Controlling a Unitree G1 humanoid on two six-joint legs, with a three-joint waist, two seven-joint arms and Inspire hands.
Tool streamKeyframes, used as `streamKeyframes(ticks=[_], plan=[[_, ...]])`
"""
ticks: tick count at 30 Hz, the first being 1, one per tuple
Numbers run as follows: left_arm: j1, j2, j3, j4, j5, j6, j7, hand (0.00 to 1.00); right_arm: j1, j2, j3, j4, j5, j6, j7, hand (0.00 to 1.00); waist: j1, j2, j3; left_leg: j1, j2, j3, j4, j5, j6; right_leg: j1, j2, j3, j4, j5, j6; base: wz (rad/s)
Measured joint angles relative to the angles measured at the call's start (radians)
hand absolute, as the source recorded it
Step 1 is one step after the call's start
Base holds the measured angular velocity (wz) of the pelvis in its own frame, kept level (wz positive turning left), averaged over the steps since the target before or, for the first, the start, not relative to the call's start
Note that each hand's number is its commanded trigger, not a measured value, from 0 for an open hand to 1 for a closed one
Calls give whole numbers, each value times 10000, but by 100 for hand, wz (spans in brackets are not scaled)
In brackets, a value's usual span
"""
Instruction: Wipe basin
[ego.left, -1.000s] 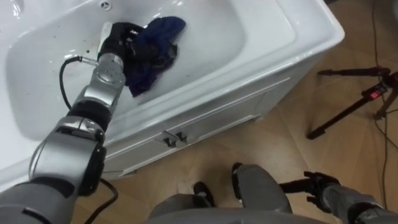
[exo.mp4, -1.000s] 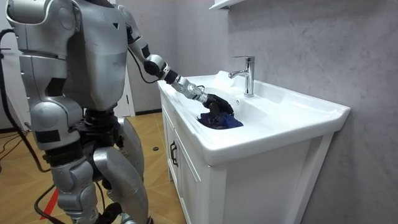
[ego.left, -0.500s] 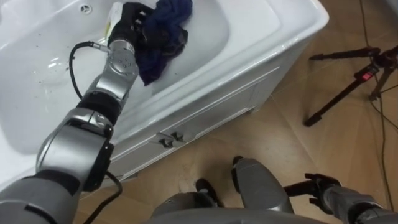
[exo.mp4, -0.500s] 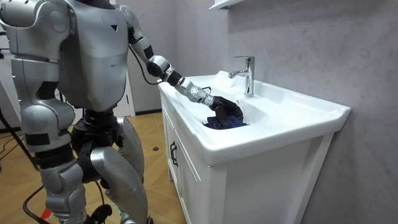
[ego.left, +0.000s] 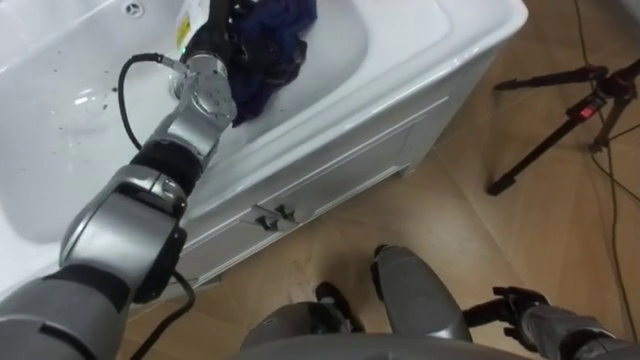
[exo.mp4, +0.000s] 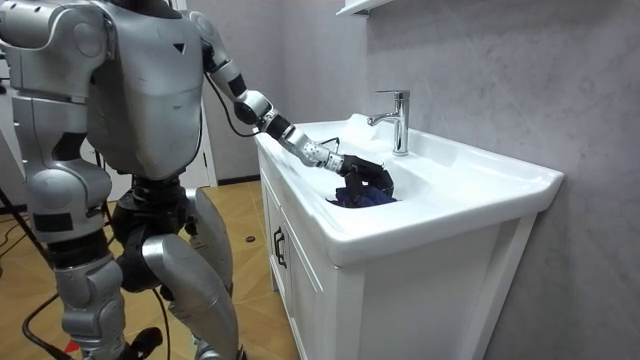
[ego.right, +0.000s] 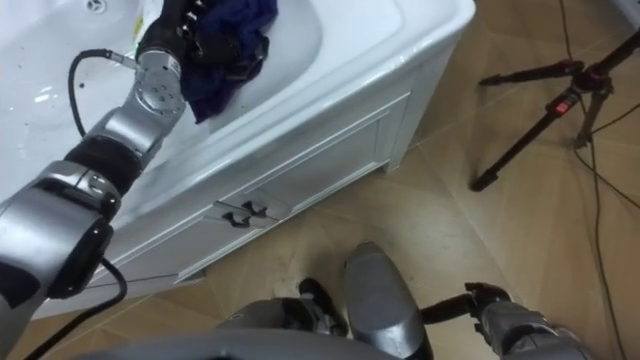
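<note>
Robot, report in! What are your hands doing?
Left hand gripping blue cloth inside basin. Right hand idle, low by side. Nothing in the way.

The basin (ego.left: 410, 45) is a white, glossy rectangular bowl with a broad flat rim, running across the top of the left eye view from the left edge to the upper right. Its drain (ego.left: 133, 10) sits at the upper left edge, and small dark specks dot the wet floor at the left. The cloth (ego.left: 278, 38) is dark blue and crumpled into a loose bunch with folds hanging downward. It lies inside the bowl at the top centre, against the near inner wall. The black left robot hand (ego.left: 213, 22) grips the cloth's left side.
</note>
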Motion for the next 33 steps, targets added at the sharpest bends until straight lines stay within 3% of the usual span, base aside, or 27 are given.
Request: streamKeyframes(ticks=[5, 8, 12, 14, 20, 25, 29, 32, 33], plan=[[-3, 5, -28, 133, 1489, -55, 357, 100, -38, -60, -126, -114, -110, 57, 52, 0, -36, -2, 7, -24, -3, 11, 5, -3, 5, -84, -5, -8, -30, 2, -1, -1], [-4, 167, -24, 251, 2406, -111, 455, 100, -76, -144, -224, -241, -361, 47, 278, 0, -42, 8, 26, -25, -1, 55, 17, -6, 8, -109, -5, 13, 15, 5, -3, -3], [-109, 576, -50, 618, 3464, -239, 495, 100, -220, -257, -699, -290, -352, 19, 439, 0, -67, 96, 124, -25, 86, 264, 146, -98, -22, -152, 124, 272, 161, 8, -10, -16], [-133, 742, -56, 924, 3703, -238, 519, 100, -157, -318, -704, -304, -361, 29, 403, 0, -153, 100, 136, 44, 99, 326, 210, -158, -71, -141, 185, 402, 285, -25, -30, -22], [96, 1453, 73, 1535, 3984, -235, 453, 100, 51, -416, -718, -573, -395, 33, 218, 0, -101, 86, 141, 142, 451, 833, 507, -380, -243, -178, 566, 792, 344, 1, -161, -29], [266, 1993, 201, 2021, 4697, -230, 98, 100, 199, -452, -877, -572, -730, -70, 207, 0, 51, 94, 96, 109, 621, 881, 668, -430, -355, -169, 772, 833, 305, 76, -295, -8], [426, 2378, 221, 2344, 4766, -215, -87, 100, 223, -386, -869, -575, -700, -77, 64, 0, 228, 16, -27, 132, 688, 858, 743, -403, -434, -112, 785, 784, 306, 113, -399, 0], [807, 2614, 497, 2512, 4891, -195, -87, 100, 273, -370, -874, -602, -707, -212, -25, 0, 398, -136, -85, 240, 772, 840, 736, -382, -490, 48, 867, 741, 204, 147, -462, 0], [1065, 2703, 628, 2506, 4867, -195, -74, 100, 261, -374, -883, -622, -710, -261, -43, 0, 450, -163, -141, 276, 792, 817, 701, -371, -520, 128, 935, 716, 98, 162, -486, 0]])
